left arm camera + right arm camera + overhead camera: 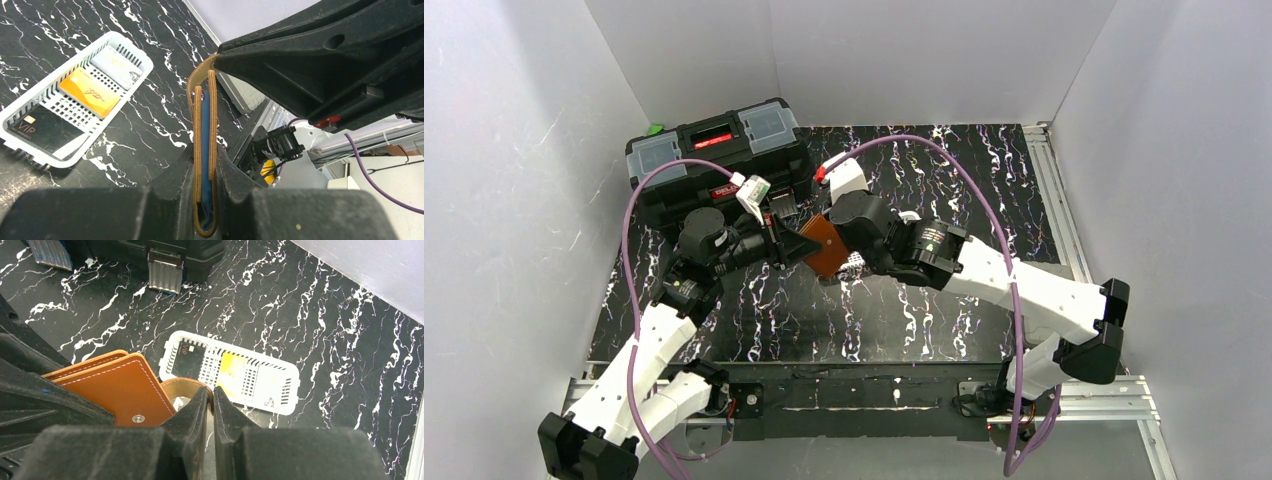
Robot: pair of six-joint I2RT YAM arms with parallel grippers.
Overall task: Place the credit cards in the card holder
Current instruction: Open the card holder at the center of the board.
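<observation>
The card holder (pixel 825 248), a brown leather wallet, hangs in the air between the two arms. My left gripper (pixel 206 167) is shut on its folded edge (pixel 205 115), which shows blue lining between the leather flaps. My right gripper (pixel 211 391) is shut on the snap tab (pixel 181 386) beside the wallet's face (pixel 117 387). The credit cards lie below in a white basket (pixel 131 46): an orange one (pixel 90 91), a whitish one (pixel 116 63) and a dark VIP one (pixel 42 131).
A big black toolbox (pixel 714 150) stands at the back left of the marbled black table (pixel 984 190), close behind the held wallet. White walls enclose the table on three sides. The basket (pixel 292 390) sits under the grippers.
</observation>
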